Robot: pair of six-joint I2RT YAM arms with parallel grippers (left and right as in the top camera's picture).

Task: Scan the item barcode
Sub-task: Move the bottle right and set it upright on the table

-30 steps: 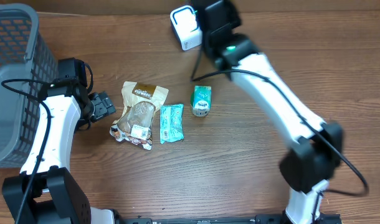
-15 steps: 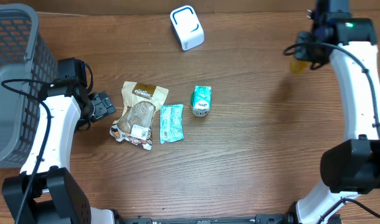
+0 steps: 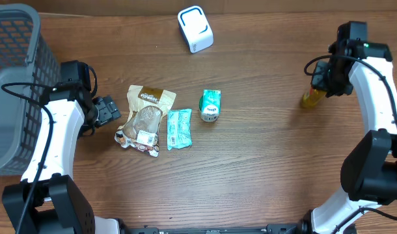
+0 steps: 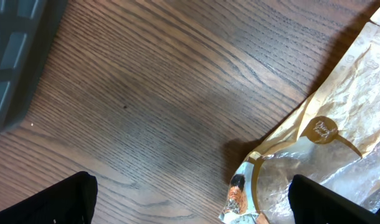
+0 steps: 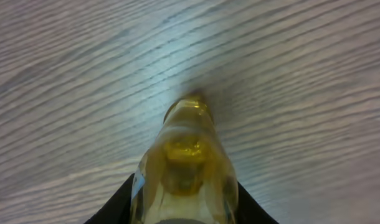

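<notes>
My right gripper (image 3: 325,81) is shut on a yellow, translucent bottle (image 3: 311,97) at the right side of the table. In the right wrist view the bottle (image 5: 185,155) fills the space between the black fingers (image 5: 115,208), and its far end points down at the wood, close to or touching it. The white scanner (image 3: 195,28) stands at the back centre, far from the bottle. My left gripper (image 3: 110,109) stays open at the left, just beside a brown snack bag (image 3: 146,117). Its fingers (image 4: 59,202) are spread wide, with only the bag's corner (image 4: 240,193) between them.
A grey mesh basket (image 3: 13,78) stands at the far left. A teal packet (image 3: 179,128) lies next to the brown bag, and a small green carton (image 3: 210,104) lies just right of it. Bare wood lies between the carton and the bottle.
My right arm has swung from the scanner at the back to the right side of the table, carrying the bottle down towards the wood. The left arm has not moved.
</notes>
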